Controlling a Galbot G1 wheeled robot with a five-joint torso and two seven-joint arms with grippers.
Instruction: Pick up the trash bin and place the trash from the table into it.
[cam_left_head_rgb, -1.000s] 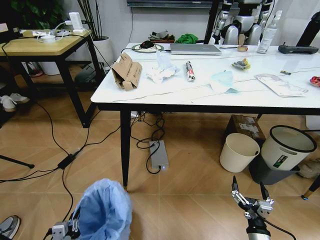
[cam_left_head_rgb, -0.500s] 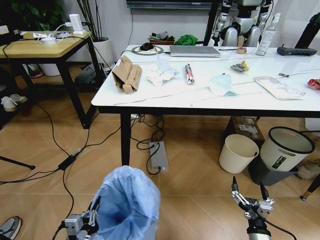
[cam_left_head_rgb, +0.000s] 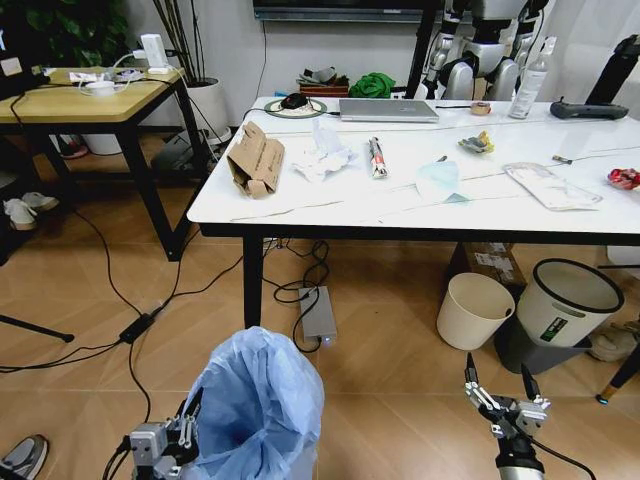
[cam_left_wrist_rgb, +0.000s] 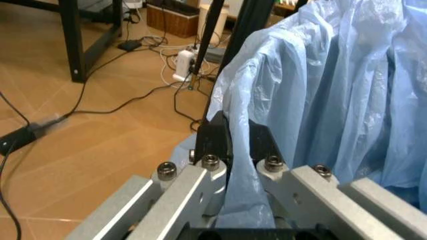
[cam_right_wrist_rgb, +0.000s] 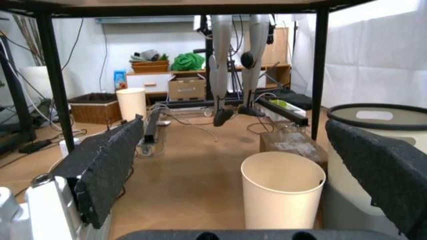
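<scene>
I have the left hand (cam_left_wrist_rgb: 230, 150) pinching the rim and bag of the trash bin (cam_left_head_rgb: 258, 410), held low at near left, short of the surface (cam_left_head_rgb: 330, 205). I'd keep it upright and bring its mouth under the near edge. Its light-blue liner is puffy and crinkled. My right hand (cam_left_head_rgb: 504, 394) waits spread, near right.

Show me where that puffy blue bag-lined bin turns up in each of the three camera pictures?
Head view: the trash bin sits low and left of centre, with the left gripper shut on its bag.
Left wrist view: its blue bag hangs close up, pinched between the fingers.
Right wrist view: the trash bin is not in it.
Shared landmark: the cream round bin under the table, seen in the head and right wrist views.
</scene>
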